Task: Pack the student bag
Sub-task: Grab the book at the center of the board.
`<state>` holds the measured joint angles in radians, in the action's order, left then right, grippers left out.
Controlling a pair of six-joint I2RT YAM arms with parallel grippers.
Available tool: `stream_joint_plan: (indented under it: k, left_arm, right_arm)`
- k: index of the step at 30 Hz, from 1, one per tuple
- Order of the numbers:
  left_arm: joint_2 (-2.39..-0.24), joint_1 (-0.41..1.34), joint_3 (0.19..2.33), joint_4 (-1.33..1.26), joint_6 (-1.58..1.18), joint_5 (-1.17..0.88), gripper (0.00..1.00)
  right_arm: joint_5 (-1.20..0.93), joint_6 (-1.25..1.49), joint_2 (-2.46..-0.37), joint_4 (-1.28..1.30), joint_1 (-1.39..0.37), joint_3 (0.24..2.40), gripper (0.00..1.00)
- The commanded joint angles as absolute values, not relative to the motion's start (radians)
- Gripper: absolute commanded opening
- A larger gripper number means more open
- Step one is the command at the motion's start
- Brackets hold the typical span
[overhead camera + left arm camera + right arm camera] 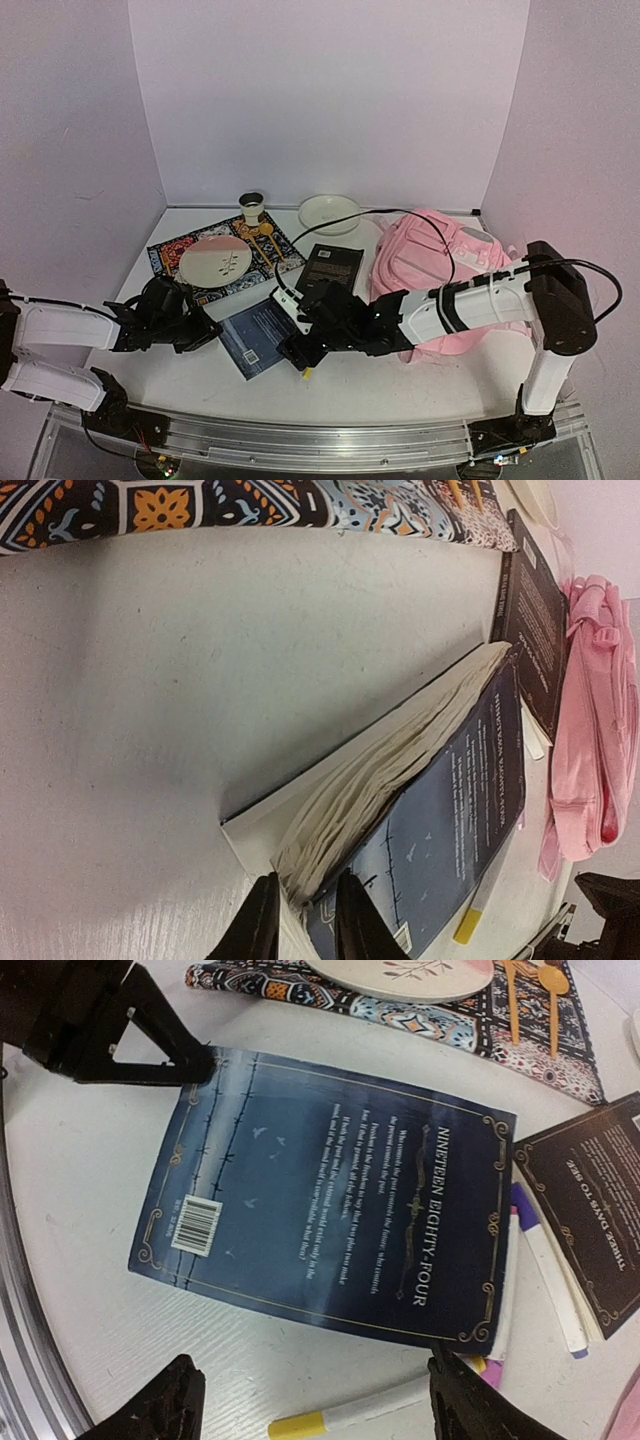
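Note:
The pink student bag lies at the right of the table, under my right arm, and its edge shows in the left wrist view. A blue paperback lies back cover up at the centre front. My left gripper pinches its near corner, with the fanned pages between the jaws. My right gripper hangs open over the book's opposite edge, straddling a yellow-capped marker. A black book lies beside the bag, with a purple-capped marker at its edge.
A patterned mat at the back left carries a plate and wooden spoons. A cup and a white bowl stand at the back wall. Pink walls close in three sides.

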<state>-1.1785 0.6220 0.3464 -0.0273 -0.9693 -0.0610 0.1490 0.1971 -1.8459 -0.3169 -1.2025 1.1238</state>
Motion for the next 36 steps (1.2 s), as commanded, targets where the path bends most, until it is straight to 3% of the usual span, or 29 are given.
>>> stream_joint_plan:
  k: [1, 11, 36]
  left_arm:
    - [-1.144, 0.621, 0.371, -0.091, -0.991, -0.08, 0.17]
    - [-1.124, 0.621, 0.359, -0.134, -1.04, -0.118, 0.0]
    - [-1.006, 0.623, 0.364, -0.147, -1.158, -0.172, 0.0]
  right_arm:
    - [0.149, 0.146, -1.891, -0.334, -1.227, 1.186, 0.77]
    - [0.189, 0.042, -2.004, -0.347, -1.289, 1.295, 0.81]
    - [0.4, -0.153, -2.152, -0.416, -1.382, 1.378, 0.98]
